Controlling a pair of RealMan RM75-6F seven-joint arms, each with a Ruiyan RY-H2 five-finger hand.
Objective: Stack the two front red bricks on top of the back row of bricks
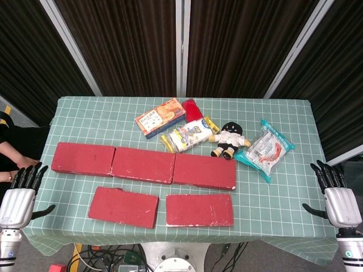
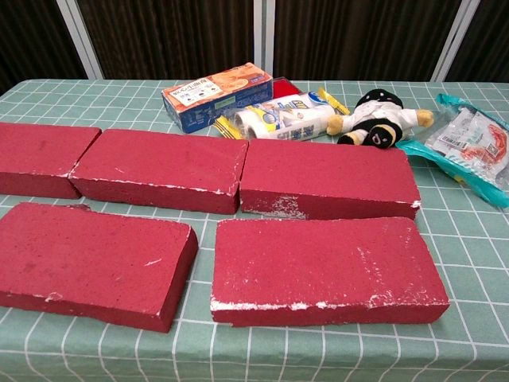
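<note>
Head view shows five red bricks on the table (image 1: 79,107): a back row (image 1: 143,164) of three laid end to end, and two front bricks nearer, the left front brick (image 1: 123,207) and the right front brick (image 1: 199,209), with a narrow gap between them. All lie flat, none stacked.

Both hands hang off the table's near corners, well apart from the bricks. The left hand (image 1: 20,198) sits beyond the left edge, fingers spread and holding nothing. The right hand (image 1: 337,198) sits beyond the right edge, likewise spread and empty. The chest view shows no hands.

Behind the back row lie a cracker box (image 1: 160,117), a small red box (image 1: 191,107), a white packet (image 1: 190,135), a plush doll (image 1: 229,140) and a teal-edged snack bag (image 1: 265,148). Their printing is too small to read.

Bare green-checked cloth runs along the near edge before the front bricks and to the right of them. The packet and doll lie just behind the back row's right end.
</note>
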